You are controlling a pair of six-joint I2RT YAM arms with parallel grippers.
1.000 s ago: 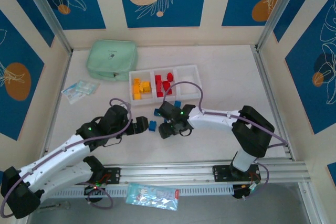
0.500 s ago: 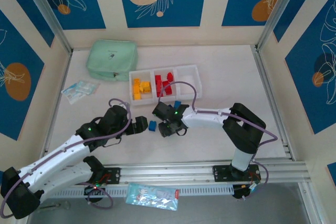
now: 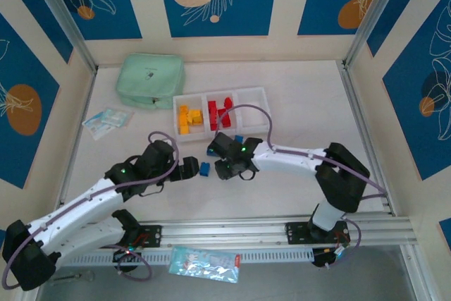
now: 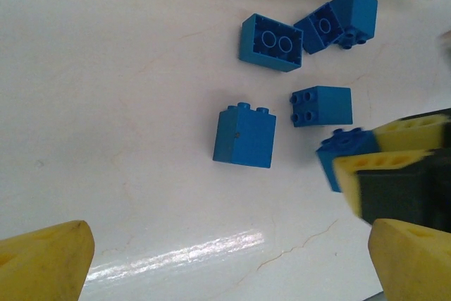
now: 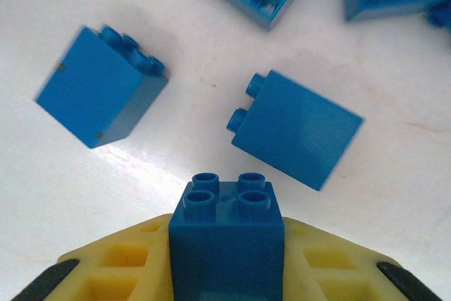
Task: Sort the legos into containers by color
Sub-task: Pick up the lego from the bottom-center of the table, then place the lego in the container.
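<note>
The yellow pads (image 5: 120, 262) of the right gripper (image 5: 225, 273) are clamping a blue lego (image 5: 225, 234) from both sides, with its four studs pointing away from the wrist. This gripper is hanging low over the table (image 3: 303, 103), just in front of the white tray (image 3: 254, 114) on the near side of its middle compartment. Around the held brick, loose blue legos (image 5: 296, 128) are lying on the white surface in front of the tray. They are close to one another, some resting on their sides and two showing their hollow undersides in the left wrist view.

The left gripper (image 4: 225, 259) is keeping its fingers (image 4: 42, 259) spread wide and is gripping nothing. It is hovering in front of the tray's left compartment, beside the blue cluster.

In the tray itself, yellow-orange legos (image 3: 187, 118) are lying in the left compartment and red legos (image 3: 220, 112) in the middle one. Another blue brick (image 3: 238, 139) is sitting on the table just beside the tray's front wall. A mint green pouch (image 3: 149, 79) is lying just beyond the tray's left end.
</note>
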